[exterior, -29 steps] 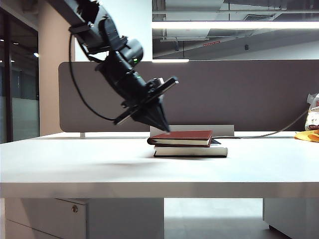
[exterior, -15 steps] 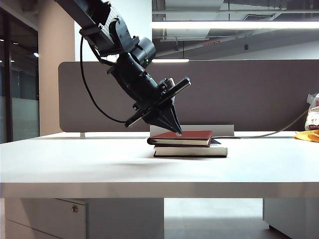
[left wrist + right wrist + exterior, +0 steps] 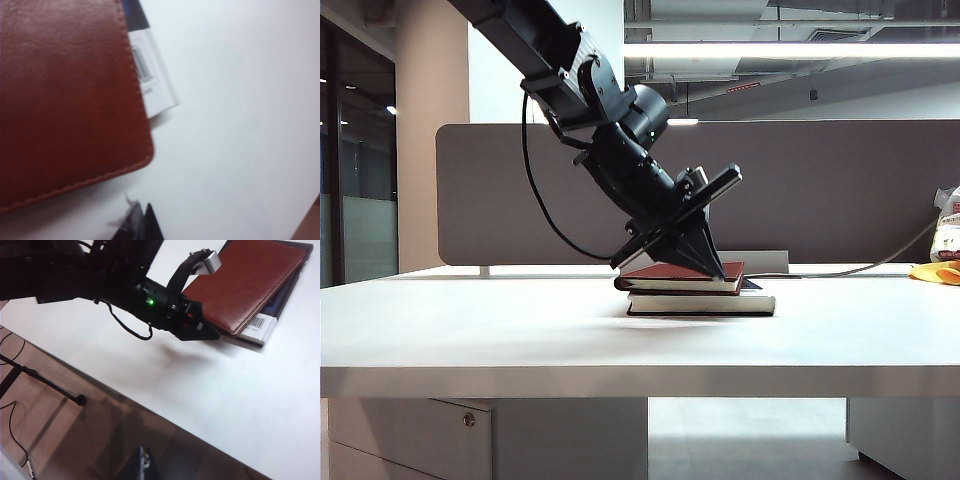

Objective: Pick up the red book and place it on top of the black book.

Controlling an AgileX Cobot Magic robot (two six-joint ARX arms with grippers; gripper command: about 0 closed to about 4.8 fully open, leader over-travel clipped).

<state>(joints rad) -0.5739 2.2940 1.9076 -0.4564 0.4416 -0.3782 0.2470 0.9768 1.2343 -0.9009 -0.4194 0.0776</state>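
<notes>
Since a second ago the left arm has swung rightward across the exterior view and lower, carrying the left tool (image 3: 718, 272) from a spot near the middle of the red book (image 3: 682, 276) to one over the book's right half, its tip now down at the cover. The books themselves lie as they did.

The red book rests flat on top of the black book (image 3: 701, 305), set a little toward the left so that its left edge overhangs and the black book's right end shows bare. Both sit on the white counter (image 3: 520, 330), in front of a grey partition (image 3: 840, 190).

In the left wrist view the left tool (image 3: 142, 225) shows only as dark fingertips pressed together with no gap, empty, just past the rounded, stitched corner of the red book (image 3: 65, 100); a white strip with a barcode on the black book (image 3: 150, 75) sticks out from under it.

The right wrist view looks down from higher up on the left arm (image 3: 100, 285) reaching over the counter (image 3: 260, 400), its tool (image 3: 212, 335) closed to a point at the edge of the red book (image 3: 245, 282), with the black book (image 3: 272, 322) underneath. The right tool (image 3: 144, 466) appears only as a dark sliver at the frame edge, off the counter; it is closed.

A yellow object (image 3: 938, 272) lies at the far right of the counter.
</notes>
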